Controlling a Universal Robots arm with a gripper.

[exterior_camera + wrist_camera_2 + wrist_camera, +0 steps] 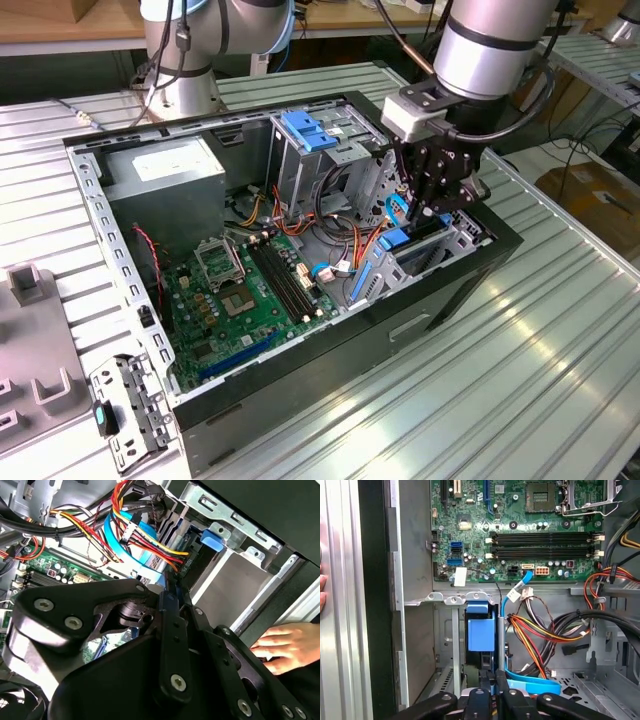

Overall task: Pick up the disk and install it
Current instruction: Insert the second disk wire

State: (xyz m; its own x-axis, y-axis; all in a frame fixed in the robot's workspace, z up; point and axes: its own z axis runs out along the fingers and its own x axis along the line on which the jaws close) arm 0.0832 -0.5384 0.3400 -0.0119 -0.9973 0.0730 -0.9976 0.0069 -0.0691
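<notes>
Gripper (432, 208) stood low over the drive bay (445, 599), fingers drawn together, apparently pinching the upper edge of the disk (481, 630), which sat on edge partly inside the bay. Any tilt could have jammed its blue rails. The cables (540, 635) just beside could have snagged, and a person's hand (287, 645) rested near the case.

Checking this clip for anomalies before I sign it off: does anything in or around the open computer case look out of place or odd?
Yes. A person's hand rests against the outside of the computer case in the second wrist view, close beside the gripper, which is down at the drive bay. Fingertips also show at the case's edge in the first wrist view.
</notes>
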